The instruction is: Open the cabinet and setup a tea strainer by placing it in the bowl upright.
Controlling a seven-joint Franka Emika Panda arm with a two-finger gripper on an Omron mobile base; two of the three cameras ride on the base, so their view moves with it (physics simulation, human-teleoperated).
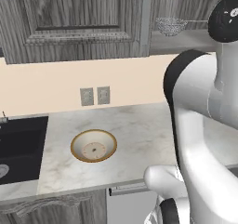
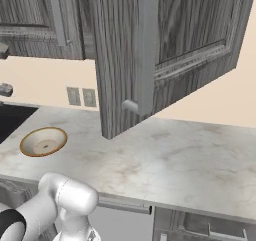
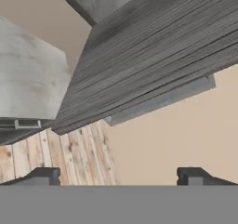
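— Marble-look pale countertop [image 1: 139, 130] is seen nearest, and on it the shallow round bowl with a golden-brown rim and cream inside [image 1: 93, 145] is found, just beside the black sink basin [image 1: 18, 146].

— And the gripper?

— In the hand view the two-finger gripper [image 3: 122, 177] is shown with its dark tips [image 3: 44, 175] spread wide apart and nothing held between them. It is pointed at the edge of the swung-out dark grey wood-grain cabinet door [image 3: 153, 56].

— So the cabinet counts as opened?

— It is judged so: the door [image 2: 165, 50] stands well out over the counter in the right base view. Farther back and higher, the small silver wire-mesh tea strainer [image 1: 171, 26] is seen resting on the plain grey shelf [image 1: 186, 41] inside the tall cabinet, its thin handle laid toward the right.

— How should the pick be made well?

— The door should be cleared first, then the shelf approached from the front. The handle, or the basket rim, is best pinched squarely so the mesh cup is kept mouth-up. A tilted grip is likely to leave it tipped over in the bowl.
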